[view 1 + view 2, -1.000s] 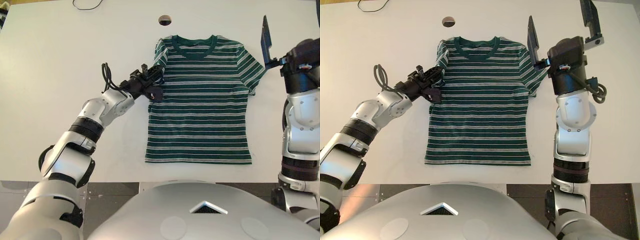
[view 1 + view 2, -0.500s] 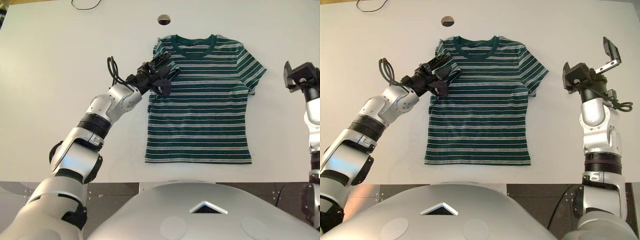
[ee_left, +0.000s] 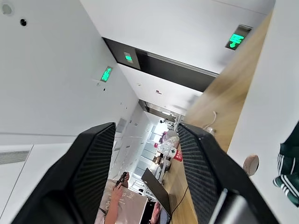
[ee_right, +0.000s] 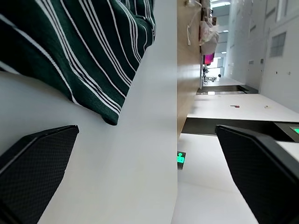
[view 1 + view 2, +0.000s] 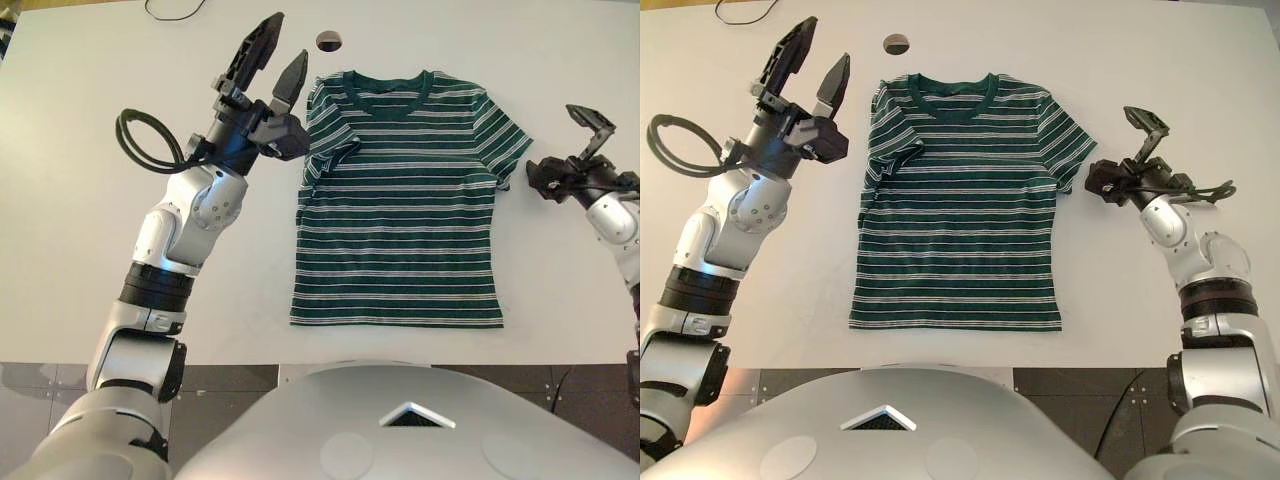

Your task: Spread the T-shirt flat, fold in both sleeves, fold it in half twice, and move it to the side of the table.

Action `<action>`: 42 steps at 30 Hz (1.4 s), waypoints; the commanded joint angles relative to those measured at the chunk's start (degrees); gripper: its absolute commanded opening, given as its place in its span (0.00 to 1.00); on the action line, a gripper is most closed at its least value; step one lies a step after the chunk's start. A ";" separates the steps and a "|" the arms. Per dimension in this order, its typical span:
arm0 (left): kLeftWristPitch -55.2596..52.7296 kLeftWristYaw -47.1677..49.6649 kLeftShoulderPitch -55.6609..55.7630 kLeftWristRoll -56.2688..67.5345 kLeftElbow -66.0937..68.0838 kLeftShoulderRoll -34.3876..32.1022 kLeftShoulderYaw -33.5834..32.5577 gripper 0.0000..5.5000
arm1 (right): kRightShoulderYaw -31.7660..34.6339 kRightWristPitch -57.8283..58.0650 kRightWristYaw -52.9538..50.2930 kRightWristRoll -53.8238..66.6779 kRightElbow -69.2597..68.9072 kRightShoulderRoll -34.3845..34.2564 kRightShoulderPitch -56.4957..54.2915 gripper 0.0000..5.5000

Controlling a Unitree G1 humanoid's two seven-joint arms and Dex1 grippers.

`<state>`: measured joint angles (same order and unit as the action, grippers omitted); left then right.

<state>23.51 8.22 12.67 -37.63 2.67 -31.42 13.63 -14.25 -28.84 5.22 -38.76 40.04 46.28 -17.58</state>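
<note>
Near edge of the white table (image 5: 100, 250): the hem of the dark green T-shirt with thin white stripes (image 5: 400, 240) lies parallel to it and a little back from it. The shirt lies front up, roughly mid-table, slightly toward the robot's right. Wide bare tabletop on the robot's left of the shirt; a narrower bare strip on its right.

Mid-depth: the shirt's left sleeve (image 5: 328, 150) is turned in over the chest, with a rucked fold there. The right sleeve (image 5: 510, 140) lies spread outward, flat on the table.

Right gripper (image 5: 1118, 150): low over the table just beside the right sleeve, apart from the cloth, fingers spread wide and holding nothing. Right wrist view: both black fingers (image 4: 32, 177) stand clear of the sleeve hem, with a gap of bare table between.

Left gripper (image 5: 285, 42): raised above the table beside the shirt's left shoulder, fingers pointing up and away, parted and empty. Left wrist view: its black textured fingers (image 3: 93, 168) stand against the room's ceiling, with a sliver of shirt at the frame edge.

Far: the collar faces away from the robot. Just beyond the left shoulder is a small round hole in the tabletop (image 5: 329, 40). A black cable loop (image 5: 175, 8) lies at the far edge.

Hard to make out: the table's left and right edges run out of frame. The cable is cut off at the top.
</note>
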 commanded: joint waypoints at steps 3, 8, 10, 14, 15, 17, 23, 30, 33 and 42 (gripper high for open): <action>-1.21 -2.46 -2.20 2.45 -3.82 1.36 -1.69 0.45 | -6.94 -2.45 2.25 -3.71 11.23 -0.96 -6.61 1.00; -0.95 -3.68 -2.88 2.74 -5.45 2.26 -1.82 0.45 | -10.93 -3.54 0.18 -4.86 17.80 -2.81 -11.17 1.00; -0.83 -3.93 -2.85 2.96 -5.55 2.58 -1.84 0.45 | -12.16 -3.56 -1.45 -5.37 19.94 -3.78 -12.45 1.00; -0.61 -4.16 -2.67 3.20 -4.87 3.27 -1.68 0.45 | -14.37 -4.17 -3.44 -5.48 22.23 -5.53 -13.77 1.00; -0.50 -4.24 -2.57 3.20 -4.61 3.40 -1.59 0.45 | -14.75 -4.31 -3.85 -5.38 22.57 -5.79 -13.96 1.00; -0.42 -4.40 -2.37 3.18 -4.23 3.57 -1.53 0.45 | -15.42 -4.48 -4.49 -5.26 22.92 -6.59 -14.39 1.00; -0.23 -4.89 -2.12 3.10 -3.53 3.95 -1.46 0.46 | -17.03 -4.62 -6.49 -5.33 24.71 -7.01 -15.03 0.80; -0.47 -4.73 -2.65 3.43 -3.74 4.12 -2.17 0.46 | -18.40 -5.40 -7.07 -5.03 25.28 -6.75 -14.75 0.54; -0.41 -4.83 -2.81 3.61 -3.90 4.28 -2.39 0.46 | -18.35 -5.06 -7.17 -4.58 25.52 -6.39 -14.76 0.43; -0.38 -5.05 -3.10 3.75 -4.18 4.34 -2.82 0.46 | -18.60 -4.98 -7.14 -3.83 26.45 -6.50 -14.68 0.12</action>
<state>23.03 4.17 9.84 -34.04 -1.30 -27.00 11.16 -31.65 -34.13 -3.43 -41.45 65.02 40.86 -34.63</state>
